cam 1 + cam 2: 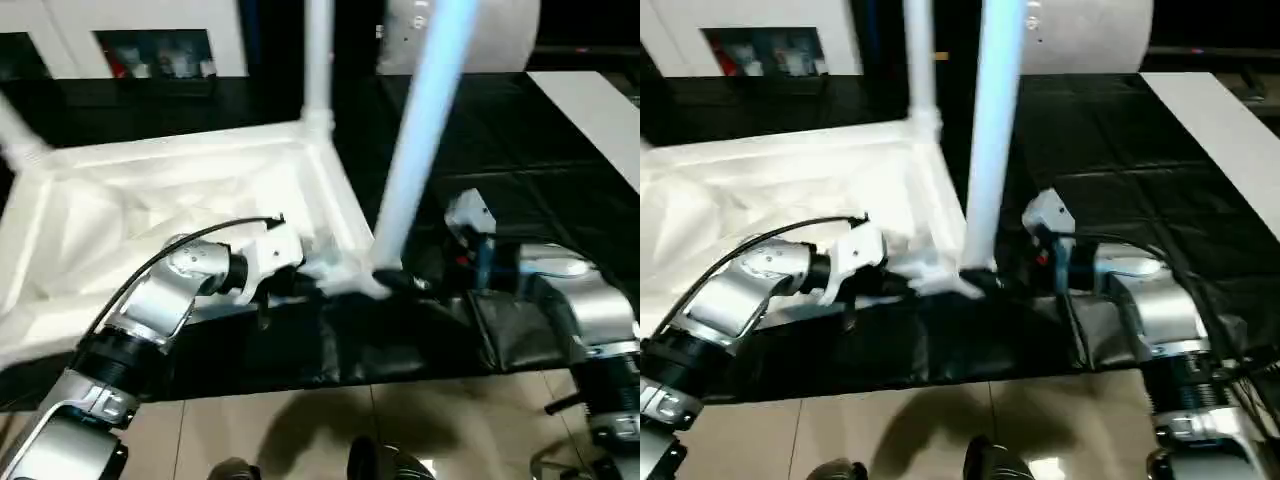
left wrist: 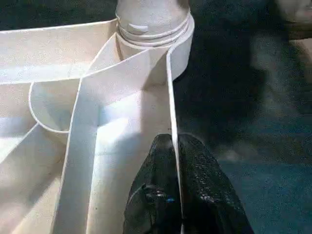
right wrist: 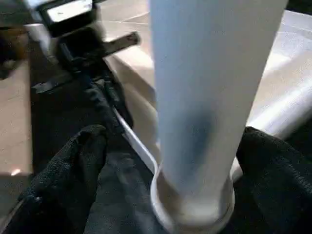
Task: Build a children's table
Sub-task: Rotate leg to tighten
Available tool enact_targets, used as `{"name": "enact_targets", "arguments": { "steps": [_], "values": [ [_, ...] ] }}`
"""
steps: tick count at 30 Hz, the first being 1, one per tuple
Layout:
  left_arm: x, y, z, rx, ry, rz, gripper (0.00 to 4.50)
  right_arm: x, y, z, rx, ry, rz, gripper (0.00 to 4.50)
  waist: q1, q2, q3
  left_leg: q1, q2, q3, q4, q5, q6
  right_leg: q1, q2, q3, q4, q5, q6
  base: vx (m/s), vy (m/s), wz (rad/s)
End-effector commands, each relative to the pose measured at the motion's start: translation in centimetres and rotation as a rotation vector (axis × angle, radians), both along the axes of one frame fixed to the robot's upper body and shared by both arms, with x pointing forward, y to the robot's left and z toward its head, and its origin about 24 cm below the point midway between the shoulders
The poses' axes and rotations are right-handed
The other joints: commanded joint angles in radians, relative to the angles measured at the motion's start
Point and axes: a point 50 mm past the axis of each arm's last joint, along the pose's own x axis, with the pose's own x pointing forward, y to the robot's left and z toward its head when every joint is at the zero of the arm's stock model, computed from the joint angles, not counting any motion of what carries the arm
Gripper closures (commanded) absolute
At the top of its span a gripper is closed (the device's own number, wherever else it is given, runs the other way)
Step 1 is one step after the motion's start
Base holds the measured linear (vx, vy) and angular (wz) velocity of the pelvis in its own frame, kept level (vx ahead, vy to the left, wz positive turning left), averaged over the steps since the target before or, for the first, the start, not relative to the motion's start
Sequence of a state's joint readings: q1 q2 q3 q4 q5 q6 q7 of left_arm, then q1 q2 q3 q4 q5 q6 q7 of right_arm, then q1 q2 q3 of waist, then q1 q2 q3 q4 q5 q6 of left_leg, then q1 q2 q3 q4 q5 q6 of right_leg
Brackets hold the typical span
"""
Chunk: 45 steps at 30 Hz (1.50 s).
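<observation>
The white table top lies underside up on the black-sheeted work table. One white leg stands in the far right corner socket, and another leg leans out at the far left. A third leg stands tilted in the near right corner socket. My left gripper is shut on the table top's thin side wall just beside that socket. My right gripper is open, with one black finger on each side of the leg's base and a gap on one side.
The work table's front edge runs just below both forearms, with tiled floor beyond it. A person's shoes show on the floor. A white roll stands at the back and a white board lies at the far right.
</observation>
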State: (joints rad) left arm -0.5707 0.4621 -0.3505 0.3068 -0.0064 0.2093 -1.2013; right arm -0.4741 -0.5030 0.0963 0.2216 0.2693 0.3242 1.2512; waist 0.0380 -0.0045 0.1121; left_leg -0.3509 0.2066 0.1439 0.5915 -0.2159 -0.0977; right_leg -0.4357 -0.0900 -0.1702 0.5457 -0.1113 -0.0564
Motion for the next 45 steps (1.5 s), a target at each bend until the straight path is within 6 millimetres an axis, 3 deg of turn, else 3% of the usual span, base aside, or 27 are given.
{"name": "enact_targets", "arguments": {
  "steps": [1, 3, 10, 20, 27, 30, 33, 34, 36, 38, 41, 45],
  "values": [
    [-0.8, -0.7, -0.2, 0.028, 0.016, -0.149, 4.50, -0.3, -0.3, 0.2, -0.035, 0.016, 0.110, 0.34, 0.000, -0.010, -0.077, -0.006, 0.019, 0.012, -0.057, -0.043, 0.170, 0.087, -0.055, 0.066, -0.050, -0.350, -0.123, 0.000, 0.000, 0.00],
    [-0.9, -0.6, -0.2, 0.041, 0.020, -0.183, 4.50, -0.3, -0.5, 0.1, -0.040, 0.033, 0.130, 0.34, 0.005, -0.010, -0.077, -0.007, 0.020, 0.012, -0.058, -0.040, 0.170, 0.087, -0.056, 0.067, -0.050, -0.357, -0.124, 0.000, 0.000, 0.00],
    [-0.9, 0.0, -0.2, 0.074, 0.030, -0.247, 4.50, -0.4, -0.9, -0.1, -0.065, 0.114, 0.207, 1.15, 0.013, -0.015, -0.075, -0.008, 0.019, 0.013, -0.058, -0.043, 0.154, 0.087, -0.055, 0.066, -0.053, -0.392, -0.105, 0.000, 0.000, 0.00],
    [-0.8, 0.2, -0.3, 0.073, 0.032, -0.265, 4.50, -0.3, -1.0, 0.0, -0.055, 0.132, 0.245, 1.80, 0.014, -0.020, -0.078, -0.011, 0.015, 0.015, -0.057, -0.036, 0.147, 0.088, -0.053, 0.064, -0.054, -0.406, -0.090, 0.000, 0.000, 0.00],
    [-0.7, 0.0, -0.2, 0.033, 0.041, -0.220, 4.50, -0.7, -0.3, 0.0, 0.022, 0.168, 0.244, 2.40, 0.016, -0.020, -0.079, -0.010, 0.017, 0.015, -0.057, -0.025, 0.148, 0.088, -0.053, 0.064, -0.053, -0.397, -0.094, 0.000, 0.000, 0.00],
    [-0.4, -0.7, -0.1, -0.005, 0.040, -0.142, 4.50, -1.0, 0.5, -0.1, 0.062, 0.184, 0.196, 2.47, 0.019, -0.020, -0.081, -0.009, 0.017, 0.015, -0.057, -0.020, 0.137, 0.089, -0.053, 0.063, -0.055, -0.408, -0.084, 0.000, 0.000, 0.00],
    [0.4, -2.0, 0.2, -0.075, 0.034, 0.034, 4.50, -0.3, 2.2, -1.0, 0.025, 0.130, -0.016, 2.50, 0.014, -0.019, -0.076, -0.006, 0.011, 0.017, -0.059, -0.051, 0.109, 0.086, -0.052, 0.059, -0.068, -0.469, -0.061, 0.000, 0.000, 0.00],
    [0.7, -2.6, 0.4, -0.109, 0.039, 0.095, 4.50, 0.2, 2.8, -1.2, 0.026, 0.119, -0.108, 2.51, 0.006, -0.019, -0.072, -0.006, 0.006, 0.018, -0.058, -0.068, 0.075, 0.083, -0.049, 0.053, -0.078, -0.522, -0.033, 0.000, 0.000, 0.00],
    [0.8, -3.0, 0.5, -0.133, 0.043, 0.141, 4.50, 0.6, 3.3, -1.4, 0.032, 0.116, -0.183, 2.53, -0.006, -0.017, -0.073, -0.011, -0.002, 0.014, -0.058, -0.094, 0.064, 0.090, -0.048, 0.042, -0.088, -0.565, 0.005, 0.000, 0.000, 0.00],
    [0.9, -3.7, 0.6, -0.151, 0.040, 0.204, 4.50, 1.0, 4.1, -1.6, 0.045, 0.114, -0.293, 2.56, -0.018, -0.016, -0.074, -0.015, -0.004, 0.012, -0.056, -0.105, 0.068, 0.092, -0.047, 0.035, -0.095, -0.566, 0.023, 0.000, 0.000, 0.00],
    [1.3, -5.2, 0.5, -0.190, 0.036, 0.344, 4.50, 1.8, 5.6, -2.3, 0.045, 0.127, -0.525, 2.57, -0.040, -0.011, -0.076, -0.010, -0.005, 0.012, -0.053, -0.124, 0.070, 0.084, -0.045, 0.028, -0.103, -0.566, 0.027, 0.000, 0.000, 0.00],
    [1.6, -6.2, 0.6, -0.208, 0.021, 0.458, 4.50, 2.3, 6.6, -2.4, 0.062, 0.093, -0.666, 2.57, -0.046, -0.007, -0.076, -0.008, -0.009, 0.011, -0.051, -0.144, 0.081, 0.083, -0.046, 0.022, -0.112, -0.590, 0.052, 0.000, 0.000, 0.00]
  ]
}}
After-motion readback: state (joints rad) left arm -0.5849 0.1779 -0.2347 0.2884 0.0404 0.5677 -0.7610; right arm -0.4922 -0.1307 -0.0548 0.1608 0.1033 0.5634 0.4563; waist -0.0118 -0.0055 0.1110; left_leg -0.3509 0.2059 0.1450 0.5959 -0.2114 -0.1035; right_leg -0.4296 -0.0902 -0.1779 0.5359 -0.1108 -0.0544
